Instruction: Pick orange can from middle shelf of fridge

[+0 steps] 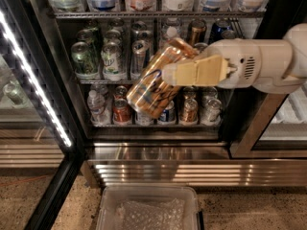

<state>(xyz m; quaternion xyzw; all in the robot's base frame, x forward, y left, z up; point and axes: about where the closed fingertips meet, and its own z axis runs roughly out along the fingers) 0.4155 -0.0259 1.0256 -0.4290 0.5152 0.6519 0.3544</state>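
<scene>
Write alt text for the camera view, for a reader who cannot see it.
The robot's gripper, reaching in from the right, is shut on the orange can and holds it tilted in the air in front of the open fridge. Behind it, the middle shelf carries rows of tall cans. A clear plastic bin sits on the floor below.

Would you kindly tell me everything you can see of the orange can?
The orange can is shiny copper-orange metal with dark blue and white markings. It hangs tilted, its right end higher, in front of the shelves of the fridge. The pincer, reaching in from the right, is shut on its upper part; nothing else touches it.
</scene>
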